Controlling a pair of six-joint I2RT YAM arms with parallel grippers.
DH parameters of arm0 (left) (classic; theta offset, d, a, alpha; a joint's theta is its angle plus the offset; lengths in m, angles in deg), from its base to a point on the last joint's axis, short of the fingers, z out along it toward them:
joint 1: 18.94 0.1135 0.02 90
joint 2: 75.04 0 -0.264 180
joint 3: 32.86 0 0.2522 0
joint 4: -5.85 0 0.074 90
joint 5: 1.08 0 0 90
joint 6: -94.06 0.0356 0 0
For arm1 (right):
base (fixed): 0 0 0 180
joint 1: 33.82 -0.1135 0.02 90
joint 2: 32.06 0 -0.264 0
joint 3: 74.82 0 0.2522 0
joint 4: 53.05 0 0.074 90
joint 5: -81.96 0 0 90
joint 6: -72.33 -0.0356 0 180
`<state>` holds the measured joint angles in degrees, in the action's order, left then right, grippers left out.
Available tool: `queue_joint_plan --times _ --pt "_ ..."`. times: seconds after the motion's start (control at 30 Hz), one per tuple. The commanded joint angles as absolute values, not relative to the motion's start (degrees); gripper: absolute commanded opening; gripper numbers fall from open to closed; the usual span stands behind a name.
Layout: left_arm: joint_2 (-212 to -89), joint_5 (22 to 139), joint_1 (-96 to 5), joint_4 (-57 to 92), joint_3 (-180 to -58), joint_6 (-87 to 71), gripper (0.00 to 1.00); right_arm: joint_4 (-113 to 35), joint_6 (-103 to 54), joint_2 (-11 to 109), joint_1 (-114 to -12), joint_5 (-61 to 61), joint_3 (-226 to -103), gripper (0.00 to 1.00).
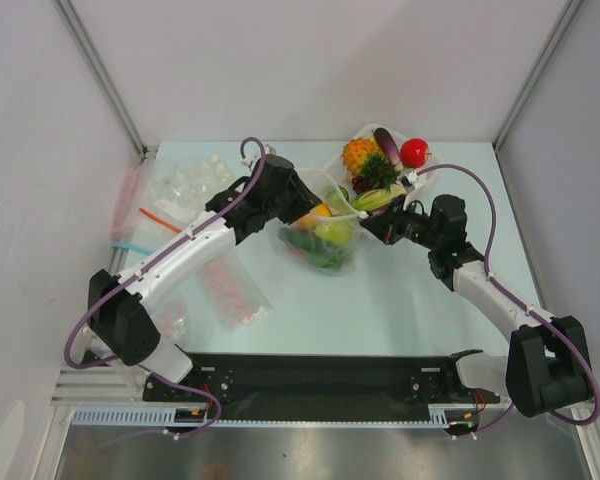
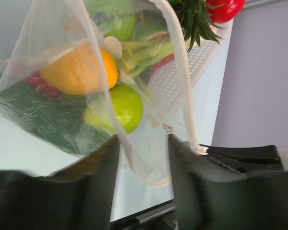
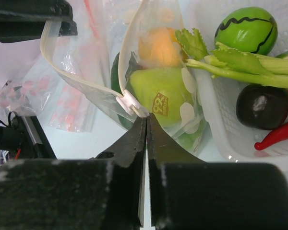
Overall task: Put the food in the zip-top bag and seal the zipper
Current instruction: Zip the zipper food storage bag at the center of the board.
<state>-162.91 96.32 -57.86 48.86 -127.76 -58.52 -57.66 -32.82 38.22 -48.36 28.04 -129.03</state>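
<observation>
Right gripper (image 3: 146, 120) jaws are pressed together on the end of the thin clear press-seal zipper (image 3: 62, 71), probably to anchor it. Left gripper (image 2: 143, 153) jaws are set apart astride the clear crinkly zip-top bag (image 1: 325, 240), loaded with glossy toy food (image 2: 79, 72), near the far edge of the desk (image 1: 380, 300).

Food (image 3: 161, 96) in bag (image 3: 86, 91), left of tray (image 3: 221, 139)

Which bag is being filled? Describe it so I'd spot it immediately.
Start at the white tray at the far side of the table. Just nearer is the zip-top bag, clear and bulging with orange and green food, unlike the flat packets to its left.
</observation>
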Motion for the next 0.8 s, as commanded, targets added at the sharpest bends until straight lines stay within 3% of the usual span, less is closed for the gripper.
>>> queue_joint_plan --times 0.0,0.13,0.17,0.23,0.27,0.3,0.57,0.67,0.77 --pt "-162.49 97.53 -57.35 49.66 -132.74 -51.85 0.54 -60.12 -32.26 36.84 -48.67 30.54 -129.62 0.00" --pt "-161.43 94.40 -56.12 50.46 -133.81 -42.55 0.67 -58.37 -29.11 37.37 -48.58 35.89 -131.20 0.00" --pt "-161.52 92.97 -55.60 50.89 -134.33 -41.13 0.75 -57.58 -28.57 37.54 -48.50 36.52 -131.47 0.00" --pt "-162.57 89.55 -54.28 53.18 -137.40 -35.70 0.77 -56.43 -28.04 37.90 -48.50 37.92 -132.17 0.00" --pt "-163.01 87.18 -54.10 53.88 -138.54 -33.92 0.94 -56.26 -27.51 38.16 -48.41 38.45 -132.52 0.00" --pt "-163.45 87.68 -54.10 56.84 -141.51 -32.51 1.00 -56.17 -27.42 38.25 -48.41 38.63 -132.61 0.00" --pt "-172.50 86.20 -54.10 76.02 -162.45 -38.81 0.98 -53.09 -25.75 37.81 -49.20 32.92 -133.84 0.00" --pt "-172.24 80.84 -54.45 74.46 -162.46 -42.34 0.95 -52.92 -24.79 37.46 -49.90 32.13 -133.93 0.00" --pt "-172.07 76.18 -55.24 69.54 -162.99 -35.95 0.95 -52.48 -23.82 37.11 -49.99 31.87 -134.02 0.00"
